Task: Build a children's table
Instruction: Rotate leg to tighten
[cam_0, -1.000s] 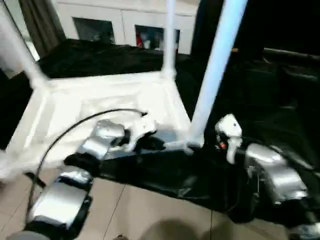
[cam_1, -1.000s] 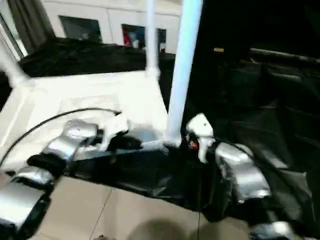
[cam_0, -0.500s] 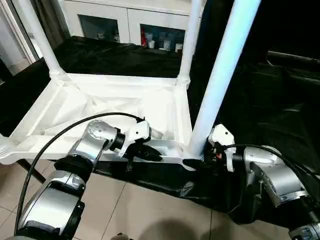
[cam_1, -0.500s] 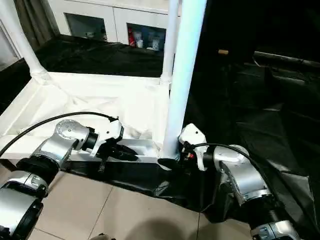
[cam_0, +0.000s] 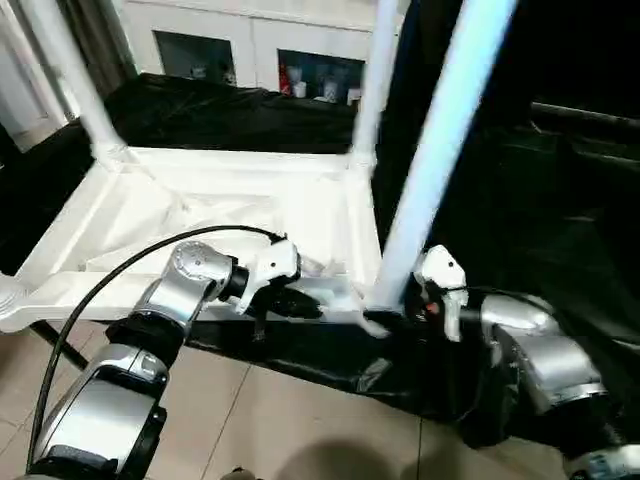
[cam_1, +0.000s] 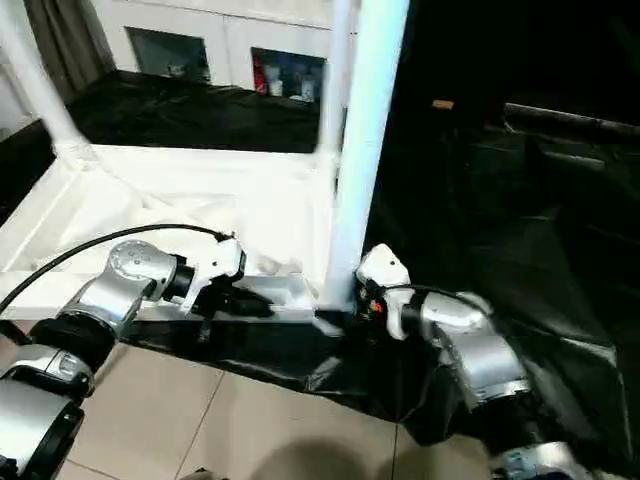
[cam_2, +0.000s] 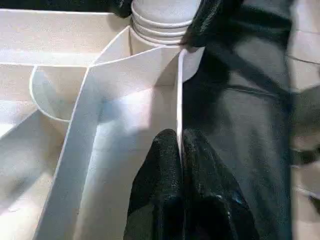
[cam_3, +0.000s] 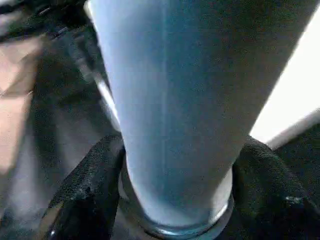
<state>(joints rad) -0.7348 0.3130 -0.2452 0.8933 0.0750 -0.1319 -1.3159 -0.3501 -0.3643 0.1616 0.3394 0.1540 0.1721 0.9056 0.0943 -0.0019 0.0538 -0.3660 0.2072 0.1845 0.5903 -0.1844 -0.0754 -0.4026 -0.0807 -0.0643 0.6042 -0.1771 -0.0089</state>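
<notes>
children's table (cam_0: 230, 205) upside down, legs (cam_0: 440, 150) pointing up

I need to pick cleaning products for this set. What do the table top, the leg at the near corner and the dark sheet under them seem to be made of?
Table top: apparently moulded white plastic, semi-gloss, with thin ribs and a round corner socket.
Near-corner leg: smooth white tube, probably the same plastic, with a soft sheen and ringed base.
Dark sheet: thin glossy black film, likely plastic, creased and catching highlights.
</notes>
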